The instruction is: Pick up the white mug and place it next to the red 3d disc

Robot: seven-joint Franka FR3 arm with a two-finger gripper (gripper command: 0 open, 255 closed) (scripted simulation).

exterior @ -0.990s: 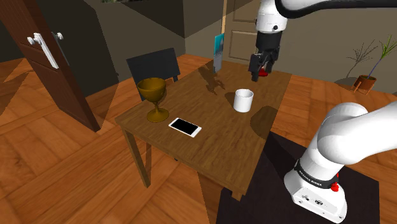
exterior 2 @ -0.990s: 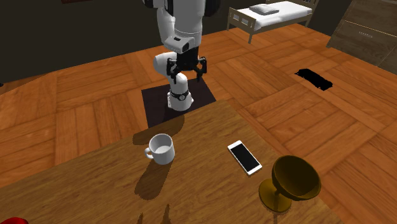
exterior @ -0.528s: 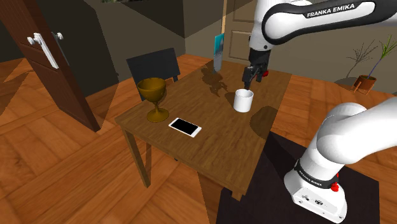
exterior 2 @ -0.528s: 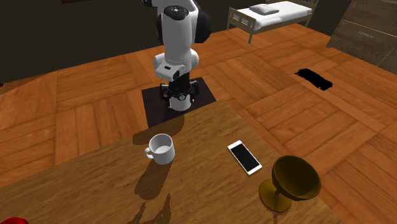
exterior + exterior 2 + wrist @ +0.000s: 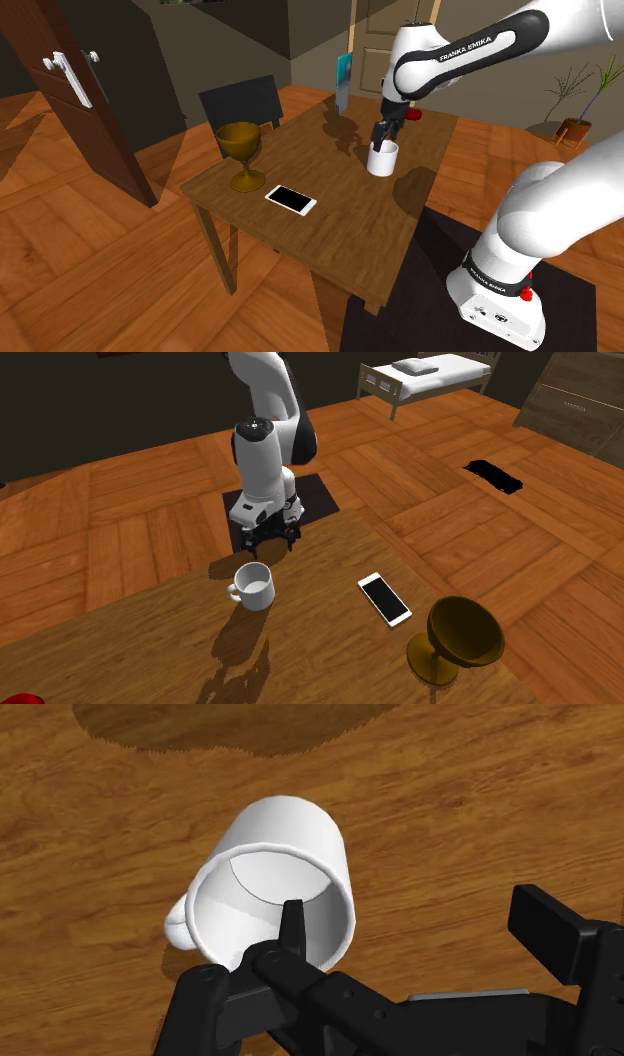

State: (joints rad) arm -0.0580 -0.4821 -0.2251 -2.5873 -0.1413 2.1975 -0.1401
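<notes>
Wooden table (image 5: 330,215): carries the white mug (image 5: 275,874), upright, toward the stand-side edge. Mug: rigid, light, likely smooth and breakable; grip across the rim wall opposite the handle. Gripper (image 5: 418,919): fingers wide apart, empty, poised astride that wall.

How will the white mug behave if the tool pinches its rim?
Likely rigid: the mug shows a thick wall. Its smooth surface may slip in the open tool. The side handle could make it hang tilted.

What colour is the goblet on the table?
Brownish gold goblet, clearest in the shoulder view.
</notes>
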